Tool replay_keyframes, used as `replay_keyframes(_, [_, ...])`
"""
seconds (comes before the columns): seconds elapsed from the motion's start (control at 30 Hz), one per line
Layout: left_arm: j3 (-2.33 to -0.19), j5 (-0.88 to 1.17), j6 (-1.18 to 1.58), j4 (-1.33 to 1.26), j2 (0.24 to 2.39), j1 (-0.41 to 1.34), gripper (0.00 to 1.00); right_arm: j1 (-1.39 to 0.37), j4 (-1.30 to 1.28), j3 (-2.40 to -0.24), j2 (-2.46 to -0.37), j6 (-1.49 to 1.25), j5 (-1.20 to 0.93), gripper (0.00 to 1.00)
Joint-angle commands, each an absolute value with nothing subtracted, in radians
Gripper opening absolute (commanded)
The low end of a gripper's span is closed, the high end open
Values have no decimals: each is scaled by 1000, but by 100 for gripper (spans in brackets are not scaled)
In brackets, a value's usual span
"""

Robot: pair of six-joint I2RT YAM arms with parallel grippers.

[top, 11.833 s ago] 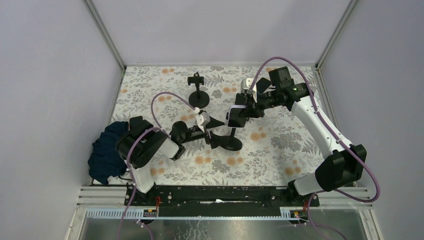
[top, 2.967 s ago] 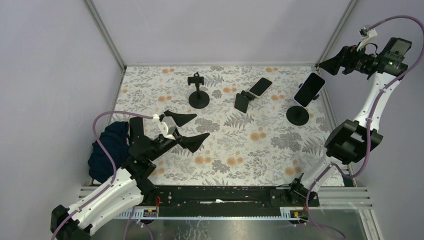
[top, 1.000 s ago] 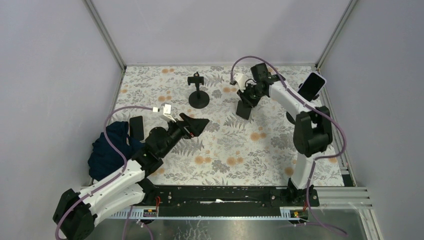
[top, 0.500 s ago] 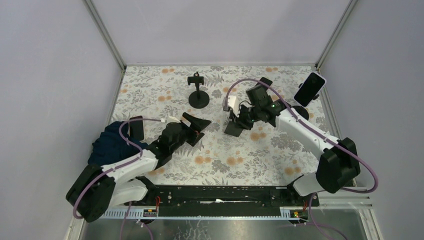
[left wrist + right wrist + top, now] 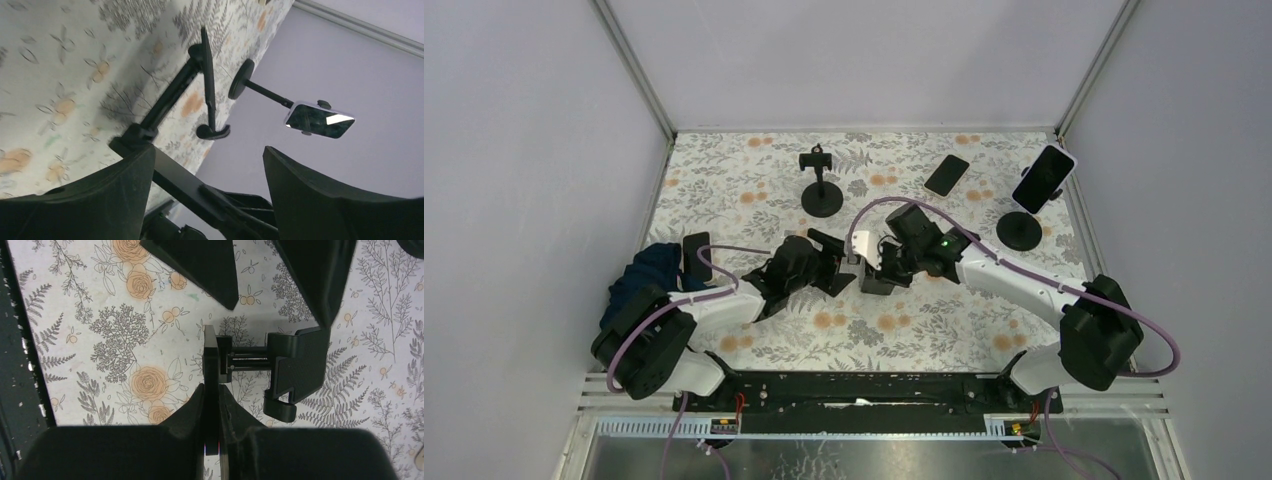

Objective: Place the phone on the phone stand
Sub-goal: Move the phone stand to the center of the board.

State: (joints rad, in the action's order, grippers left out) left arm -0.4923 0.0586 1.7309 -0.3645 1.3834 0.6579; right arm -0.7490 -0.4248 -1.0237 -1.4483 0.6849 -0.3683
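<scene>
Flanking me at the lower left, a dark blue cloth point(image 5: 636, 295) lies with a flat dark slab point(image 5: 696, 257) at its edge. My left gripper point(image 5: 835, 263) hangs with jaws wide apart, just beside the black phone stand point(image 5: 297, 362), which my right gripper point(image 5: 211, 388) clamps by its thin plate. Farther up, the phone point(image 5: 947, 175) lies flat on the floral table point(image 5: 724, 180), between a clamp stand point(image 5: 821, 185) and a second phone point(image 5: 1044, 178) mounted on a round-based stand point(image 5: 1019, 232). Lilac walls point(image 5: 864, 60) enclose everything.

No readable text, label, brand, number or sign in any view. Mounted phone point(image 5: 320, 120) screen dark, only glare. Tabletop point(image 5: 964, 300) floral print, no lettering.
</scene>
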Motion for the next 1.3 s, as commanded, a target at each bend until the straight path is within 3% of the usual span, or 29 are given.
replay_keyframes(0.0, [-534,102,1799,-370,1402,699,83,-813,-336,-1001,-1406,710,-250,0])
replay_keyframes(0.13, [-530,97,1803,-323,1379,721,77,-842,-317,-967,-1399,725,-195,0])
replay_keyframes(0.43, [-496,50,1775,-115,1247,738,76,-863,-305,-971,-1379,727,-119,0])
replay_keyframes(0.83, [-499,64,1827,-231,1348,781,70,-894,-258,-939,-1396,709,-98,0])
replay_keyframes(1.07, [-487,67,1847,-346,1427,789,51,-906,-261,-904,-1390,715,-133,2])
replay_keyframes(1.27, [-486,66,1812,-421,1480,790,22,-907,-308,-881,-1368,725,-219,7])
